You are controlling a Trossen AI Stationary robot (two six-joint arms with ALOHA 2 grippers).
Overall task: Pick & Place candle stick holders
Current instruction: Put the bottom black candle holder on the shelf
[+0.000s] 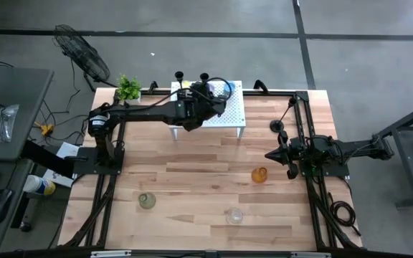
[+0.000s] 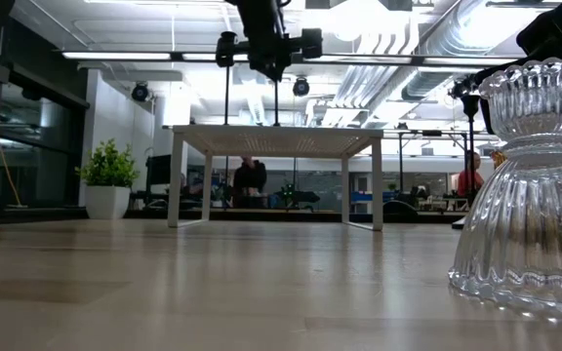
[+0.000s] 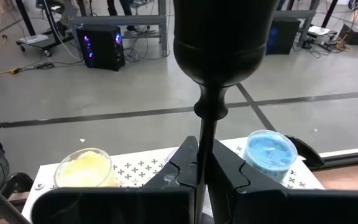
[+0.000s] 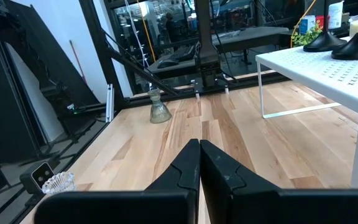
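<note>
Above, the left gripper (image 3: pixel 201 177) hangs over the white shelf (image 1: pixel 235 115), fingers (image 3: pixel 182 165) clamped on the thin stem of a black candlestick (image 3: pixel 219 50). Yellow cup (image 3: pixel 84 168) and blue cup (image 3: pixel 269 154) stand on the shelf below. Right gripper (image 1: pixel 271 155), fingers fully closed and empty, rests at the table's right side beside the amber cup (image 1: pixel 259 174).

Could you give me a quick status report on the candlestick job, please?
Left gripper shut on black candlestick above white shelf. Right gripper shut, empty, waiting at table's right. Nothing obstructing.
</note>
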